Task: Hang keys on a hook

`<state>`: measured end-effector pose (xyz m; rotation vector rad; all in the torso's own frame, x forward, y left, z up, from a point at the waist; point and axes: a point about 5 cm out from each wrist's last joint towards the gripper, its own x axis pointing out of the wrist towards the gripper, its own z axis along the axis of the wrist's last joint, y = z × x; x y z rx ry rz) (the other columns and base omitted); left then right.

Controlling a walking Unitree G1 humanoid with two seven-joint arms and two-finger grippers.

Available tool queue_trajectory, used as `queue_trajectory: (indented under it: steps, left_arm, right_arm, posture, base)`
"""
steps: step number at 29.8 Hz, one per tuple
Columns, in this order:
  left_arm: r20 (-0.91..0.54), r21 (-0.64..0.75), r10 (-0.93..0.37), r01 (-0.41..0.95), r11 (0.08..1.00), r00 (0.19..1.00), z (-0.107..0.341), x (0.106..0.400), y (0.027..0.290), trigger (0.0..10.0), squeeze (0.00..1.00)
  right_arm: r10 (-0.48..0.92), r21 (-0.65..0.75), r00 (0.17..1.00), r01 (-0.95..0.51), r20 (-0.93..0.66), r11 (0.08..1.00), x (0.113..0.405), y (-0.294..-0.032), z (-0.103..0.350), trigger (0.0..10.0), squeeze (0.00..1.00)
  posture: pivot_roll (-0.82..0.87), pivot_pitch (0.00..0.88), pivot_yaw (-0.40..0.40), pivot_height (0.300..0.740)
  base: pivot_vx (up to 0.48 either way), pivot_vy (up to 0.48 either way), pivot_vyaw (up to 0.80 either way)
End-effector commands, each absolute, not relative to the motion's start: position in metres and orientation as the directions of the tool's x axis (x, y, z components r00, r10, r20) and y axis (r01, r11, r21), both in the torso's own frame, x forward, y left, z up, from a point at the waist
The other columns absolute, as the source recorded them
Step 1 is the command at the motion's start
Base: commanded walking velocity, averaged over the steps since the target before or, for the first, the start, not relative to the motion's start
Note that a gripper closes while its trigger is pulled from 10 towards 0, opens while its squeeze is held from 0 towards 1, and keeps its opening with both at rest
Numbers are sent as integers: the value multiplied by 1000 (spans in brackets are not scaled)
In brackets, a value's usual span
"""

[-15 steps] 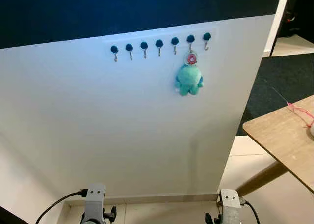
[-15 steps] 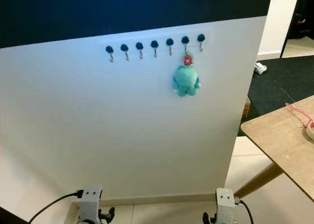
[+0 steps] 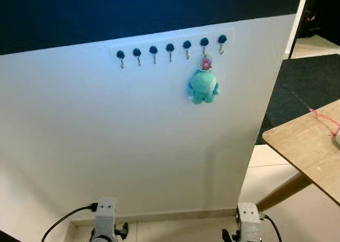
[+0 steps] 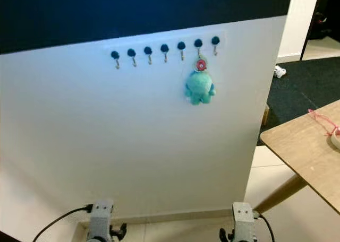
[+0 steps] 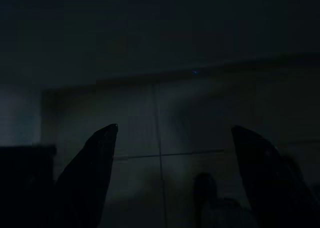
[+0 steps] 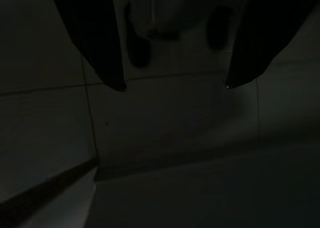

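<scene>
A row of several dark-knobbed hooks (image 3: 170, 50) runs along the top of a white panel (image 3: 133, 136). A teal plush keychain (image 3: 203, 85) with a red round tag hangs from the second hook from the right. Both arms hang low at the bottom edge, the left wrist (image 3: 105, 223) and the right wrist (image 3: 248, 221) near the floor. In the dark wrist views my left gripper (image 5: 172, 130) and my right gripper (image 6: 175, 87) stand open over floor tiles, holding nothing.
A wooden table (image 3: 308, 146) juts in at the right, with a pink cord (image 3: 325, 121) on it. Dark carpet (image 3: 308, 88) lies beyond it. Pale floor tiles (image 3: 271, 173) run along the panel's foot.
The whole picture has shifted slightly, so the camera moved a little. The keychain and the arms stay as they were.
</scene>
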<state>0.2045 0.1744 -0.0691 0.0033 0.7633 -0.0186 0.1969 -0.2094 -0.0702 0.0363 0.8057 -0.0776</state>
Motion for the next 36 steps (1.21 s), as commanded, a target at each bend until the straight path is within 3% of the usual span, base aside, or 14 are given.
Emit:
queue_trajectory:
  steps: [1,6,8,9,11,14,21,26,30,36]
  left_arm:
    - [-700,4,31,-40,999,713,-69,205,181,10000,0]
    - [-675,5,5,-2,1000,738,-64,213,178,10000,0]
    - [-664,4,22,-26,1000,747,-62,216,181,10000,0]
    - [-656,10,59,-69,998,752,-60,217,186,10000,0]
    - [-656,10,59,-69,998,752,-60,217,186,10000,0]
    - [-643,-6,96,-131,991,760,-63,211,187,10000,0]
    - [-649,0,102,-134,991,754,-70,195,184,10000,0]
    - [-655,19,132,-159,987,744,-71,190,195,10000,0]
    - [-637,1,164,-212,977,754,-69,191,202,10000,0]
    - [-634,3,145,-185,983,759,-70,187,200,10000,0]
  right_arm:
    - [-23,1,690,35,-723,999,196,-205,-71,10000,0]
    - [-58,13,677,100,-734,995,190,-210,-74,10000,0]
    - [-45,17,670,86,-741,996,188,-207,-75,10000,0]
    - [-14,24,667,48,-745,999,187,-202,-76,10000,0]
    - [-14,24,667,48,-745,999,187,-202,-76,10000,0]
    - [29,26,659,-15,-751,1000,190,-201,-76,10000,0]
    - [34,15,662,-35,-749,999,197,-200,-72,10000,0]
    - [31,28,664,-15,-747,999,197,-196,-73,10000,0]
    - [29,38,656,-1,-754,999,190,-195,-77,10000,0]
    - [35,51,646,6,-763,999,182,-192,-81,10000,0]
  posture:
    - [-32,0,139,740]
    - [-18,3,71,740]
    - [-20,1,45,740]
    - [-16,0,-5,740]
    - [-16,0,-5,740]
    - [19,3,-99,740]
    - [28,17,-92,740]
    - [33,19,-51,740]
    - [46,30,-45,740]
    - [47,48,-34,740]
  base:
    - [0,0,0]
    - [0,0,0]
    - [0,0,0]
    - [0,0,0]
    - [0,0,0]
    - [0,0,0]
    - [0,0,0]
    - [0,0,0]
    - [0,0,0]
    - [0,0,0]
